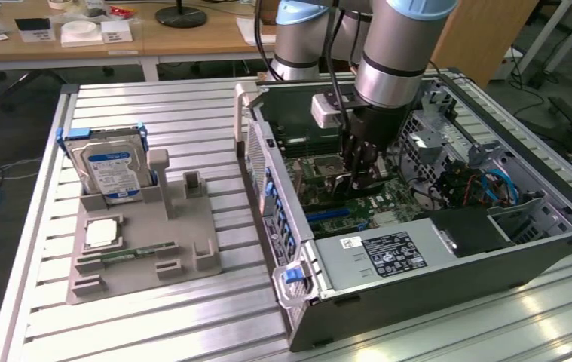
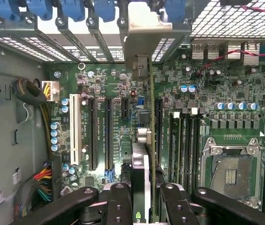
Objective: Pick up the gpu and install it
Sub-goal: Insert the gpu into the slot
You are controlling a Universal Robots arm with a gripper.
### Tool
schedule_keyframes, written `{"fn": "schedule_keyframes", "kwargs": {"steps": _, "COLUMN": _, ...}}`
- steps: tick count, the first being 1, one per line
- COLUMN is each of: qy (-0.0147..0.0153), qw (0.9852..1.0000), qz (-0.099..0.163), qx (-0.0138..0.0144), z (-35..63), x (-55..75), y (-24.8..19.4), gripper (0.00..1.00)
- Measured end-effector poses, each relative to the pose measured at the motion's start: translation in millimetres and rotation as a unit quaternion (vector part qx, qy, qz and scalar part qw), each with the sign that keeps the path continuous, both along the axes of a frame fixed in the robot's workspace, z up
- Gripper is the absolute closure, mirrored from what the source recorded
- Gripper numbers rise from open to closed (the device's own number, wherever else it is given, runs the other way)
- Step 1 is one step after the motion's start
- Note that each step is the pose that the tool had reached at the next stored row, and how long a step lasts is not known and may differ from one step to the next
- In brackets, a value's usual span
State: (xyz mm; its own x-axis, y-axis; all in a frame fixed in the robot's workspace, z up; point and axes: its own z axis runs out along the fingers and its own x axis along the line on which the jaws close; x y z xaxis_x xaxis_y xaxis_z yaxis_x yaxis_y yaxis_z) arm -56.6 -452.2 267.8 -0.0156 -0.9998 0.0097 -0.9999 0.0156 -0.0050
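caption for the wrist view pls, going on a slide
Hand holding the gpu edge-on above the motherboard inside the open case.

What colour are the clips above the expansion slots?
The clips are blue, best seen in the wrist view.

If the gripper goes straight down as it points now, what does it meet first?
Most likely the motherboard: the graphics card clamped in the gripper would reach its expansion slots first. How near they are is unclear.

Matt black plastic fingers [image 2: 118, 206] of the hand [image 2: 144, 208] clamp the gpu [image 2: 141, 173], a glossy green board with dull silver bracket. Beneath lies the ribbed, brushed-metal desk [image 1: 165, 102]; around stands the grey steel case [image 1: 447, 279].
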Motion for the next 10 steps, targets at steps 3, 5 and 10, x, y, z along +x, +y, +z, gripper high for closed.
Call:
{"fn": "schedule_keyframes", "kwargs": {"steps": 3, "qy": -0.0001, "qw": 1.0, "qz": 0.0, "qx": 0.0001, "z": -0.3, "x": 0.0, "y": 0.0, "gripper": 0.72}}
{"fn": "schedule_keyframes", "kwargs": {"steps": 5, "qy": -0.0001, "qw": 1.0, "qz": -0.001, "qx": 0.0002, "z": -1.2, "x": -0.3, "y": -0.2, "gripper": 0.72}}
{"fn": "schedule_keyframes", "kwargs": {"steps": 10, "qy": -0.0001, "qw": 1.0, "qz": -0.009, "qx": 0.0001, "z": -5.8, "x": -4.1, "y": -0.4, "gripper": 0.72}}
